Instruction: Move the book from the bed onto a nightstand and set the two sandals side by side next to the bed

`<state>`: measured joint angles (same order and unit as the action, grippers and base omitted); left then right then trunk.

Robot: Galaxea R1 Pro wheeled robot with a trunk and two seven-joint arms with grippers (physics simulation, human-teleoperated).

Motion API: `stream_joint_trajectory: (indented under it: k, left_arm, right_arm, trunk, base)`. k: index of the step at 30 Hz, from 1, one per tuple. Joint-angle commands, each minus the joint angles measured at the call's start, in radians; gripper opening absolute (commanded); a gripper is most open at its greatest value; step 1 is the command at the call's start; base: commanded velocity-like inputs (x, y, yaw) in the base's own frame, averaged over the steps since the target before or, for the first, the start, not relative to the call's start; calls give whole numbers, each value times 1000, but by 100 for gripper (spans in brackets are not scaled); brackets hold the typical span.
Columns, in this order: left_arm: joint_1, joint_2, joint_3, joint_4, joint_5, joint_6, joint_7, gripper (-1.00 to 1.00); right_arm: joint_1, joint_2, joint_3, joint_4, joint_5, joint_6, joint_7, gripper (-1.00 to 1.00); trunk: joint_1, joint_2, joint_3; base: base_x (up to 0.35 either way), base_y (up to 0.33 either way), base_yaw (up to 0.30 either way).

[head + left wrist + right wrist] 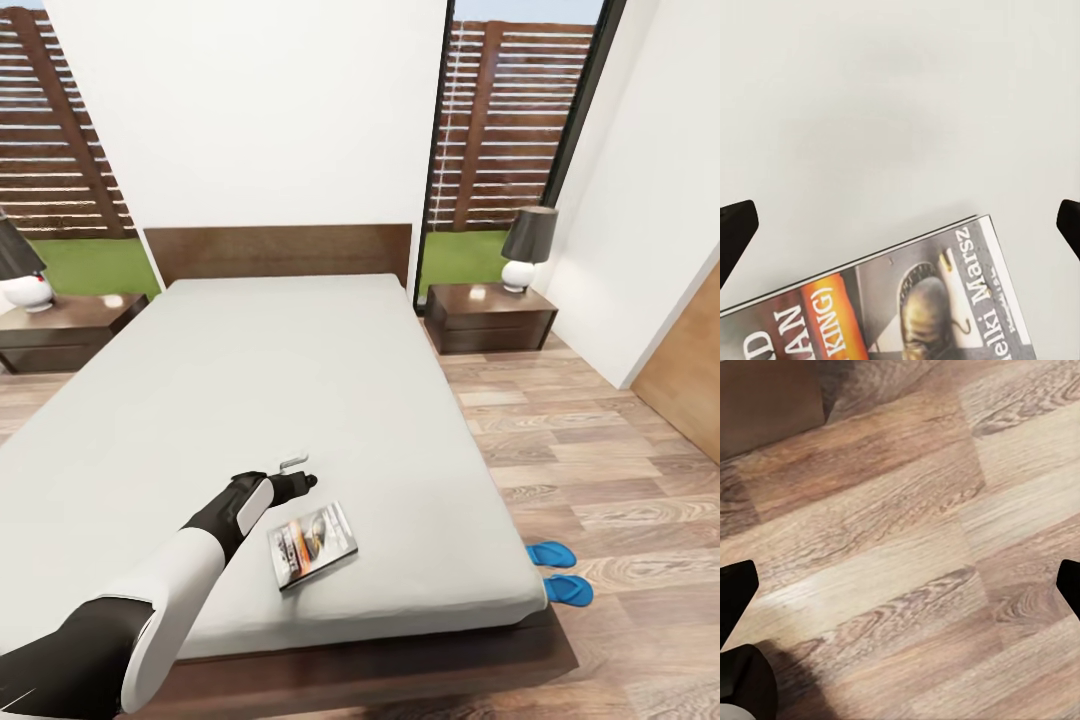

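A home bedroom: a double bed (300, 400) with wooden headboard (278, 252), flanked by nightstands (490, 316) bearing lamps (527, 247), on wood-plank floor (600, 440) beside tall windows (510, 130).

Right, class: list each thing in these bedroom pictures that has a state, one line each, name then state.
book: closed, flat on the bed, ungrasped
left gripper: fingers open, empty
right gripper: fingers open, over the floor
sandals: side by side beside the bed
nightstand: drawers shut
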<state>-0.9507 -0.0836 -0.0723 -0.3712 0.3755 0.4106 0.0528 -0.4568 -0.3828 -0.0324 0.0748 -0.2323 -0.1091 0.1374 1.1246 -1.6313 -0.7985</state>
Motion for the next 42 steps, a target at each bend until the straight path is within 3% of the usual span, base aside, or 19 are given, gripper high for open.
stream_joint_trajectory:
  k: [1, 5, 11, 29, 42]
  left_arm:
    - [0, 1, -7, -2, 10, 4, 5, 100]
    - [0, 1, -7, -2, 10, 4, 4, 100]
    - [0, 1, -7, -2, 10, 4, 4, 100]
    - [0, 1, -7, -2, 10, 4, 4, 100]
    - [0, 1, -7, -2, 10, 4, 4, 100]
  right_arm:
    - [-2, 0, -3, 5, -7, -8, 7, 100]
    - [-2, 0, -3, 5, -7, -8, 7, 100]
    - [-2, 0, -3, 5, -7, -8, 7, 100]
    - [-2, 0, -3, 5, -7, -8, 7, 100]
    - [-2, 0, -3, 5, -7, -8, 7, 100]
  trunk:
    - [4, -8, -4]
    - [19, -36, -17]
    - [19, -36, -17]
    - [88, -162, -73]
    - [88, -162, -73]
  base:
    - [0, 0, 0]
    - [0, 0, 0]
    - [0, 0, 0]
    - [0, 0, 0]
    - [0, 0, 0]
